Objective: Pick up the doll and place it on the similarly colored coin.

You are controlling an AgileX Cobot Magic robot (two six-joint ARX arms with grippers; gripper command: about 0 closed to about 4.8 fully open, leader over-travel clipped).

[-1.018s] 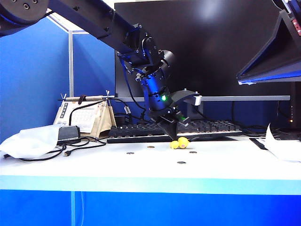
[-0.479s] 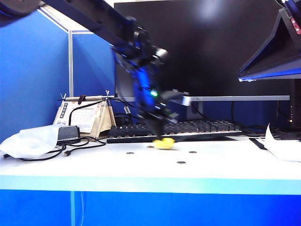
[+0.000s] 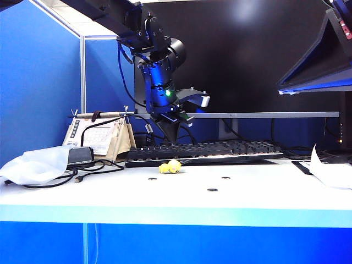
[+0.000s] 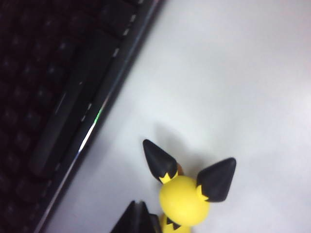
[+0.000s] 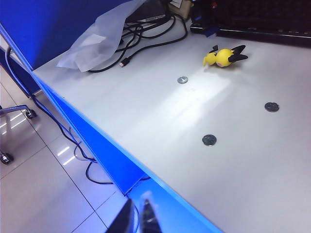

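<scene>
On the white table (image 3: 264,206), three small grey round coins (image 5: 209,140) lie nearest its front edge. Farther back the tiny yellow doll with black-tipped ears (image 3: 169,167) lies on its side just before the black keyboard (image 3: 220,149). Above it the left gripper (image 3: 171,132) hangs empty, jaws closed. The right gripper (image 5: 137,218) — jaws together, holding nothing — sits off the table's edge.

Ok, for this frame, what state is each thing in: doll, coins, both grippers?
doll: lying on its side on the table, free of any gripper, by the keyboard.
grey coins: three visible, flat, uncovered.
left gripper: shut, empty, raised above the doll.
right gripper: shut, empty, off the table's edge.
</scene>
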